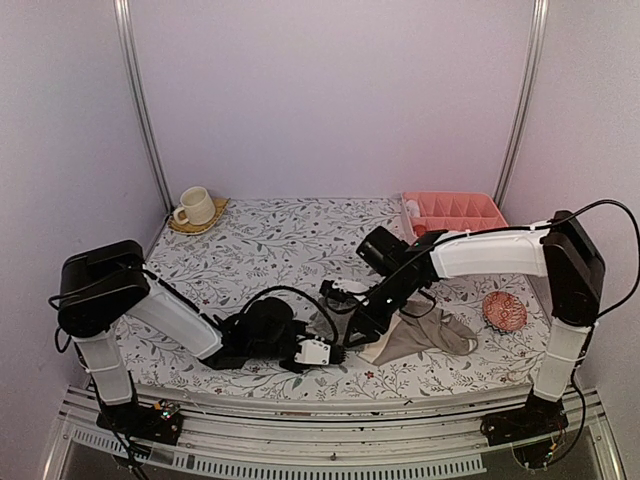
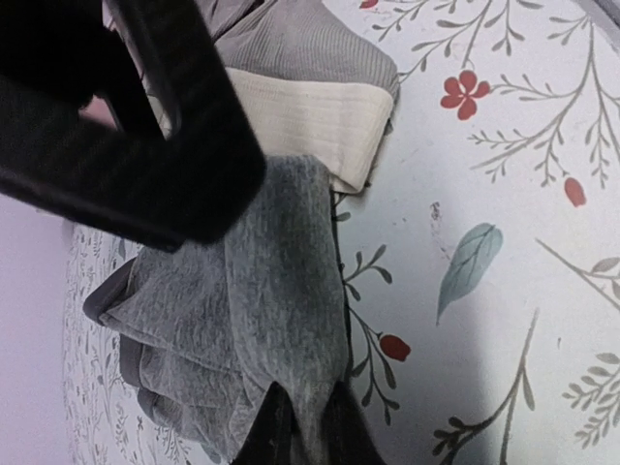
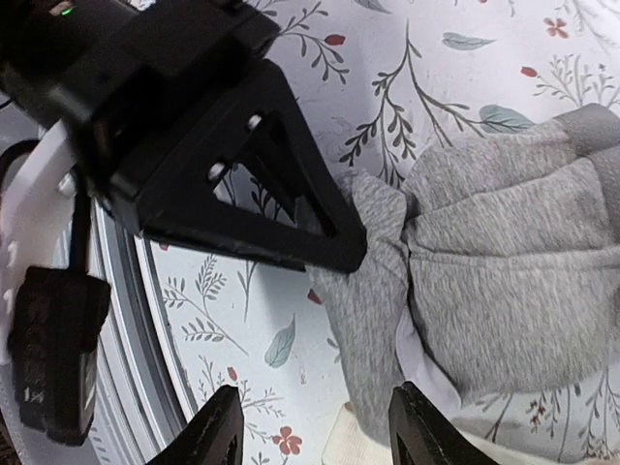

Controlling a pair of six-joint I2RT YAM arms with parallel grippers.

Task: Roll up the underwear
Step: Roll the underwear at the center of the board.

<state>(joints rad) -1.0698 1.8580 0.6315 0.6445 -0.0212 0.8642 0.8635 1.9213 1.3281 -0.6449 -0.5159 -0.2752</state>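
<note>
The grey underwear (image 2: 242, 320) lies bunched and folded on the floral table, its white edging (image 3: 423, 366) showing in the right wrist view. My left gripper (image 2: 302, 426) is shut on one edge of it, with cloth pinched between the fingers. The taupe underwear (image 1: 425, 335) lies just beside it, its cream waistband (image 2: 310, 121) touching the grey cloth. My right gripper (image 3: 325, 431) hovers open over the near edge of the grey underwear, nothing between its fingers. Both grippers meet at the table's front centre, and the arms hide most of the grey underwear from above.
A pink knitted ball (image 1: 504, 312) sits at the right. A pink divided tray (image 1: 455, 212) stands at the back right, and a cream mug (image 1: 195, 207) on a coaster at the back left. The table's front rail (image 1: 330, 405) runs close in front of the grippers.
</note>
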